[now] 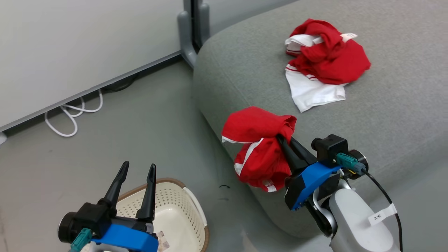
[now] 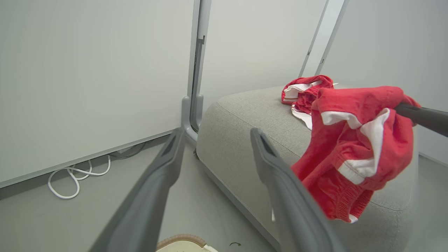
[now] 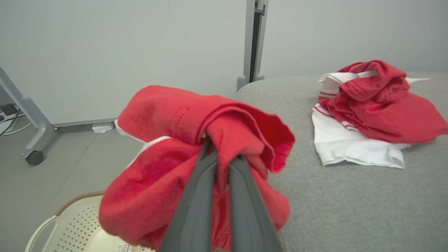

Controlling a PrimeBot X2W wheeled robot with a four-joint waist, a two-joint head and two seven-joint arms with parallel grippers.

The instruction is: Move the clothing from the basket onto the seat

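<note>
While the right hand (image 1: 280, 137) pinches a red garment (image 1: 257, 150) mid-frame, the left hand (image 1: 139, 165) hangs spread near the basket (image 1: 182, 210), lower left; a second garment (image 1: 327, 59) lies on the seat (image 1: 385, 119).

A looped white cable (image 1: 71, 119) lies on the smooth grey floor (image 1: 147, 140) below a pale wall panel (image 1: 87, 42), near a grey metal post foot (image 1: 184, 35).

One red, white-trimmed garment (image 1: 327, 57) lies crumpled on the grey seat (image 1: 392, 119); the other garment (image 1: 259, 147) hangs bunched at its near edge, pinched in the right gripper (image 1: 279, 137). The cream basket (image 1: 175, 201) stands on the floor.
</note>
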